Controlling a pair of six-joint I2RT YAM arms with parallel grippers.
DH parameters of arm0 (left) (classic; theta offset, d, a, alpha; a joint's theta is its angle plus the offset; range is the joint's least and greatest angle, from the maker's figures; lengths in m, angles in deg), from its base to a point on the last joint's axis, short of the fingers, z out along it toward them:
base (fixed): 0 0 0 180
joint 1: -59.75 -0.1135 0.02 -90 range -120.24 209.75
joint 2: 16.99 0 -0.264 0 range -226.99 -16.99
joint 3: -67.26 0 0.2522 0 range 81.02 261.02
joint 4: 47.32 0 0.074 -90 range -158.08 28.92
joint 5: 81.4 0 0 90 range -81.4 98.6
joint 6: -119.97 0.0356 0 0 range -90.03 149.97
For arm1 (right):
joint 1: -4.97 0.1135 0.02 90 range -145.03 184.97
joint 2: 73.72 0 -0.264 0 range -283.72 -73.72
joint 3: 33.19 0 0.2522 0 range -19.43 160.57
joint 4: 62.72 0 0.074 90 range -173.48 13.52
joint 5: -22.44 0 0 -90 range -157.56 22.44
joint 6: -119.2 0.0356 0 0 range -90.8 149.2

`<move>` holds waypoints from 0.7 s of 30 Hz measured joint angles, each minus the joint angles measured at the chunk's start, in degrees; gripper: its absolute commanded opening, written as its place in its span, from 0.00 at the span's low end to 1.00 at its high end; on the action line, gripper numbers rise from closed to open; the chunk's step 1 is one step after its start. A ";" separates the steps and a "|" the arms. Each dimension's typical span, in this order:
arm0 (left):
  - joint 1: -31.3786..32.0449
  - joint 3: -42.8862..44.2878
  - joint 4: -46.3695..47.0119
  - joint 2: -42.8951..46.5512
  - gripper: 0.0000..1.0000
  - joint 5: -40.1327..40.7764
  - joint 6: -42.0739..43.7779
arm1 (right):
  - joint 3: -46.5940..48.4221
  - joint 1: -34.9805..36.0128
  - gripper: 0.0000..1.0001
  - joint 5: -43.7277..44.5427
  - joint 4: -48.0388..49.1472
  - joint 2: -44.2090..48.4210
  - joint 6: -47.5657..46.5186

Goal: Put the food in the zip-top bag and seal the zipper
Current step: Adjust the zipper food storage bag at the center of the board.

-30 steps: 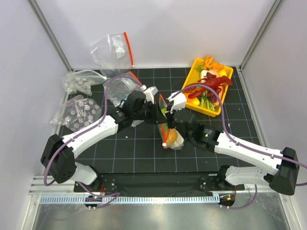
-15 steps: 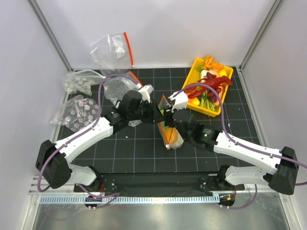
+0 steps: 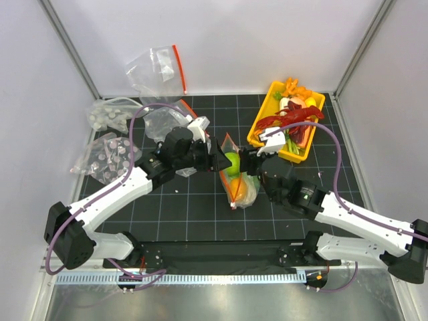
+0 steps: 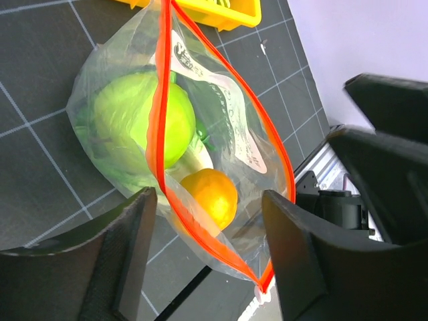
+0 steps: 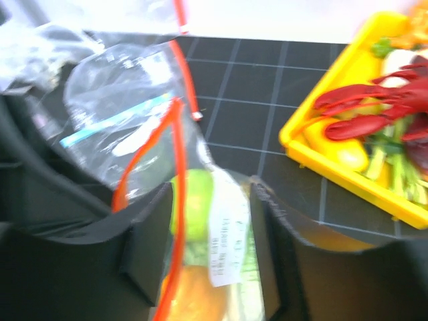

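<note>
— How many of each?
— One zip-top bag (image 4: 235, 110) lying mid-bench (image 3: 194, 204), and three foods inside it: one round green fruit (image 4: 144, 120), one lettuce (image 4: 107, 160) and one yellow-orange piece (image 4: 210, 197). One yellow tray (image 3: 263, 115) with one red lobster (image 3: 291, 119) is near it.
— The zipper (image 4: 159, 114)?
— Its two sides gape apart.
— And the fingers?
— The left fingers (image 4: 127, 254) are spread wide with the bag between them, pinching nothing. The right fingers (image 5: 144, 241) are spread too, straddling the bag. Whether either brushes the plastic, I cannot tell.
</note>
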 measured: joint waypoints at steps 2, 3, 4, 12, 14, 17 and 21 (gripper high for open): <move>0.00 -0.13 0.04 -0.02 0.79 0.00 0.04 | -0.33 0.00 0.41 2.86 -0.09 0.46 0.31; 0.00 -0.13 0.09 -0.02 0.84 -0.02 0.02 | -0.35 0.00 0.35 4.28 -0.24 0.50 0.46; 0.00 -0.13 0.17 -0.02 0.86 0.00 -0.02 | -0.35 0.00 0.29 5.70 -0.46 0.50 0.70; 0.00 -0.44 0.57 -0.02 0.88 0.02 0.00 | -0.24 -2.10 0.01 7.28 -2.86 -3.34 4.09; 0.00 -0.61 0.81 -0.02 0.89 0.02 0.00 | -0.31 -5.84 0.01 1.68 -2.73 -5.51 6.51; 0.00 -0.96 1.25 0.00 0.91 0.00 0.00 | -1.46 -12.33 0.01 -9.27 -0.66 -8.13 10.27; 0.00 -1.40 1.79 -0.02 0.92 -0.04 0.00 | -3.91 -15.63 0.01 -19.15 1.11 -9.92 13.09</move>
